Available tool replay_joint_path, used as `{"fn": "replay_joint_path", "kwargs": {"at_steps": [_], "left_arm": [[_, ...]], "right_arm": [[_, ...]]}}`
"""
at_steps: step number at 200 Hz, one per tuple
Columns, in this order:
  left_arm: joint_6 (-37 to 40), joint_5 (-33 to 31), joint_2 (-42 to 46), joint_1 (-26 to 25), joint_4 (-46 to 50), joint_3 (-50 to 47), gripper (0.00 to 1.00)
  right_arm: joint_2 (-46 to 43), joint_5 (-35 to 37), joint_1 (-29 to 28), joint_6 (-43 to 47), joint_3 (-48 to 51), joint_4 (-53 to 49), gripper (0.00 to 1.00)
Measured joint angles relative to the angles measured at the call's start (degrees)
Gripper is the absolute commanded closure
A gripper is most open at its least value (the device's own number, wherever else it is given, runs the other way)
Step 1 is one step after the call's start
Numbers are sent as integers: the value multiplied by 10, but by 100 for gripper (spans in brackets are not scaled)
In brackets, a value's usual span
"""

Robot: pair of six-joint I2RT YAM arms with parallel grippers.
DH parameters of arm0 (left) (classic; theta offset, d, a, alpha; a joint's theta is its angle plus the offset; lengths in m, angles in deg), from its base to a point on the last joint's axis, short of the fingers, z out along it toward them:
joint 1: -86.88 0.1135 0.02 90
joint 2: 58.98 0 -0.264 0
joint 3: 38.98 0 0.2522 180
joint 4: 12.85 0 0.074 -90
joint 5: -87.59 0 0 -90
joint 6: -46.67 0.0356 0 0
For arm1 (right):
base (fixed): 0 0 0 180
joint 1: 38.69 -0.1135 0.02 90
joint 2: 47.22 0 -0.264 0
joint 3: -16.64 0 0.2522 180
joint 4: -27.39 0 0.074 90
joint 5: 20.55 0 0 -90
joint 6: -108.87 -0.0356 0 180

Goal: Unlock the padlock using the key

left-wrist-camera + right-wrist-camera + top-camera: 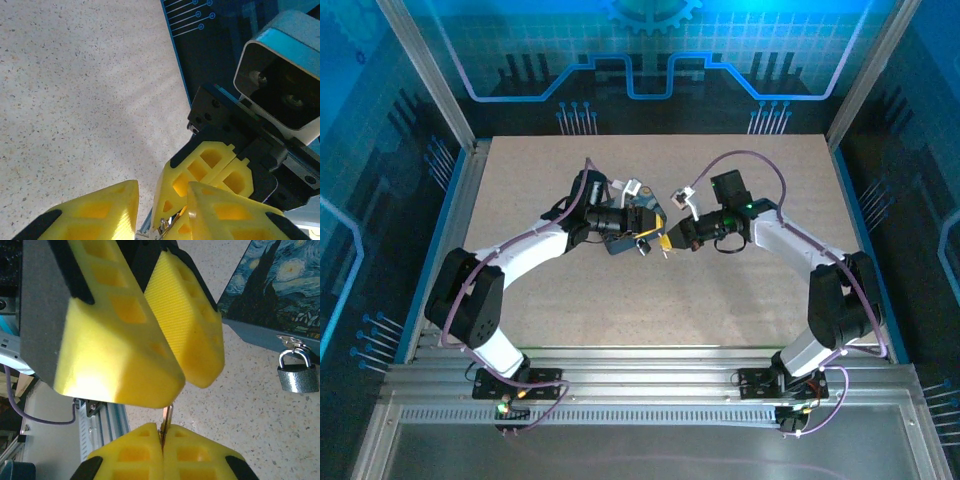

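Observation:
The key [168, 416] is a thin metal blade standing up out of my right gripper [161, 429], which is shut on it. Its upper tip runs under the near finger [115, 340] of my left gripper. The small grey padlock [297, 372] hangs by its silvery shackle from the hasp of the patterned box [280, 285], below both grippers and apart from them. In the left wrist view my left gripper [161, 190] has its jaws apart, and the right gripper's yellow fingers [205, 167] reach in between them with the key [170, 222]. From above, both grippers [662, 236] meet at mid-table.
The box with the blue swirl picture lies on the speckled tabletop [720, 300] beneath my left gripper. The right wrist's camera housing [280, 85] hangs close over my left fingers. Aluminium rails [107, 425] and blue walls border the table.

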Motion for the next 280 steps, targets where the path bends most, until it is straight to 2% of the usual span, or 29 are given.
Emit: {"fn": "replay_joint_path", "kwargs": {"at_steps": [120, 173, 210, 226, 234, 255, 280], "left_arm": [[-16, 10, 0, 0, -10, -17, 79], [-31, 12, 0, -1, -27, -20, 100], [-35, -2, 0, 0, -29, -23, 100], [-44, -12, 0, 0, -29, -24, 100], [-48, -18, 0, 1, -29, -26, 100], [-59, -35, 0, 8, -29, -30, 100], [-60, -46, 0, 12, -30, -30, 100]], "right_arm": [[14, 1, 0, -2, -20, 4, 100], [19, 6, 0, -3, -27, 1, 100], [24, 12, 0, -8, -29, 0, 85], [24, 16, 1, -17, -29, 1, 70], [24, 18, 4, -22, -29, 4, 66], [20, 19, 23, -32, -21, 12, 60], [-10, 26, 53, -54, 11, 17, 59]]}}
